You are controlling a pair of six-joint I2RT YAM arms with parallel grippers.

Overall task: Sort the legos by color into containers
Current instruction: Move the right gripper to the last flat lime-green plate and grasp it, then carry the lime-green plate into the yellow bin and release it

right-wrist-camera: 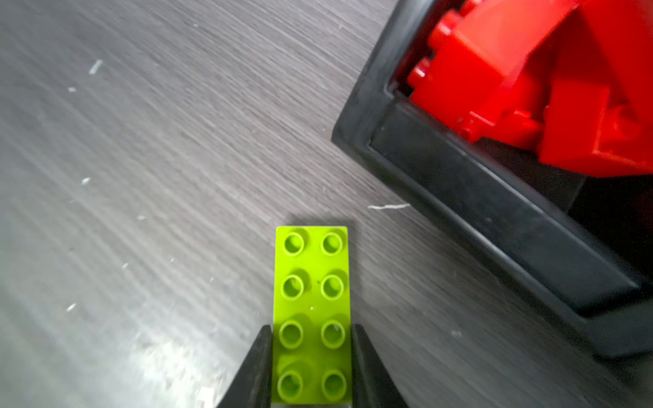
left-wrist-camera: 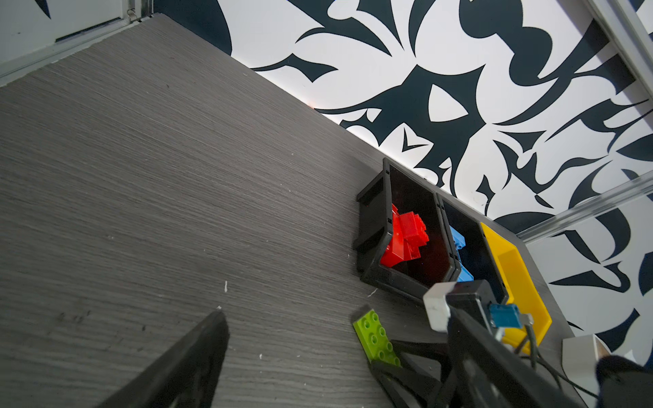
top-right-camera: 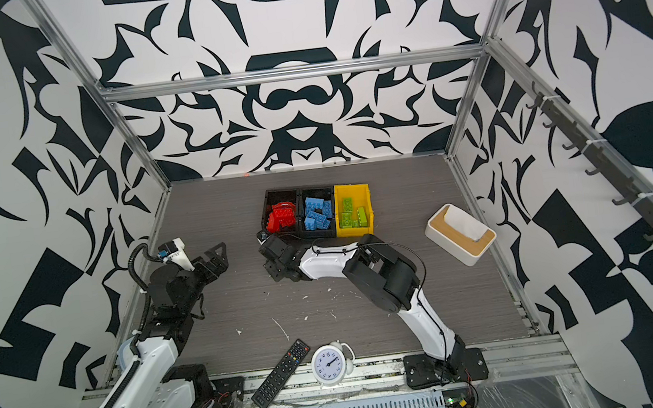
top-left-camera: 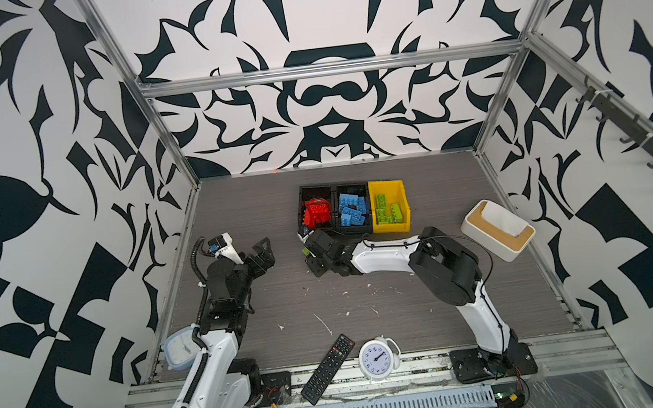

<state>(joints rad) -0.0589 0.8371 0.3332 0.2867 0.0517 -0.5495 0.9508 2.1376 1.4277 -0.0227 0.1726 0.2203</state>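
Observation:
My right gripper (right-wrist-camera: 311, 330) is shut on a lime green lego (right-wrist-camera: 311, 300), a flat studded plate pinched by its long sides. It is low over the table, just in front of the black container (top-left-camera: 302, 208) that holds red legos (top-left-camera: 316, 213). The plate (left-wrist-camera: 376, 335) also shows in the left wrist view. The joined black container (top-left-camera: 350, 186) holds blue legos (top-left-camera: 352, 209), and the yellow container (top-left-camera: 390, 226) holds green legos (top-left-camera: 387, 210). My left gripper (top-left-camera: 262, 255) hangs open and empty at the left, well away from the containers.
A white box with a wooden top (top-left-camera: 497, 229) stands at the right. A black remote (top-left-camera: 328, 368) and a white alarm clock (top-left-camera: 377, 359) lie at the front edge. A pale blue clock (top-left-camera: 177, 349) sits beside the left arm's base.

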